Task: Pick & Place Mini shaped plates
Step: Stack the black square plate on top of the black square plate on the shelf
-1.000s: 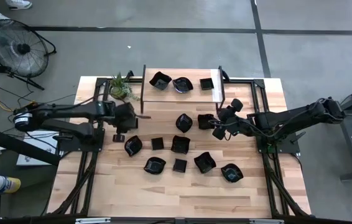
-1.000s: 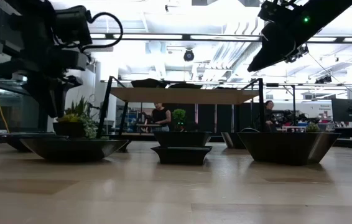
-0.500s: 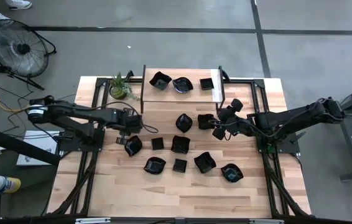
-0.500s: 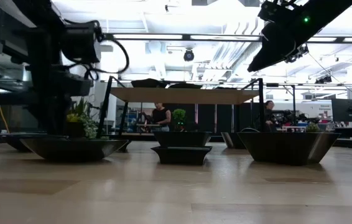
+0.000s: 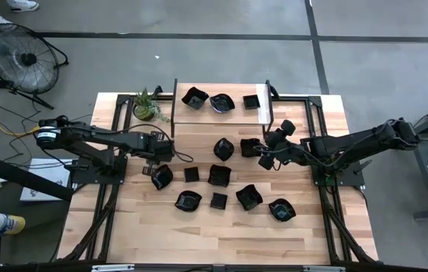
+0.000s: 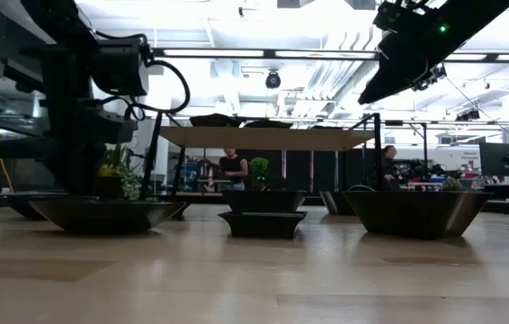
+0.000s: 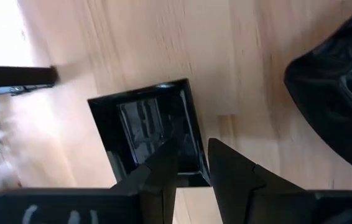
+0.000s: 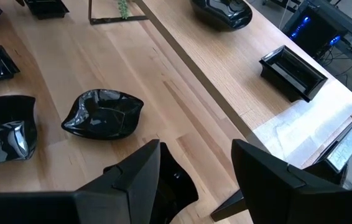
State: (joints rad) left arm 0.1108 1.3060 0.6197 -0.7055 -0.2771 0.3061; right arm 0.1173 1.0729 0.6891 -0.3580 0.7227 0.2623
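Several glossy black mini plates (image 5: 219,175) lie flat on the wooden table, and three more (image 5: 221,102) sit on a raised shelf at the far side. My left gripper (image 7: 191,165) is open and low over a small square plate (image 7: 145,127) at the table's left. One finger is over the dish's inside, the other outside its rim. My right gripper (image 8: 194,174) is open and hovers over a dark plate (image 8: 176,180) near the middle (image 5: 249,147). A leaf-like plate (image 8: 101,115) lies beyond it. My left gripper comes from above, pointing down, with one edge of the small square plate's rim (image 7: 196,146) standing between its fingers. The plate lies flat on the table. Whether either finger touches the rim, I cannot tell.
A small potted plant (image 5: 146,107) stands at the far left, beside the shelf's dark frame post (image 5: 175,113). A wavy plate (image 5: 162,177) lies just near of my left gripper. Bare wood stretches along the near edge (image 5: 214,238). People stand in the room beyond.
My left gripper has tilted and come almost straight down over the small square plate, then settled. My right arm has kept still. No plate has moved.
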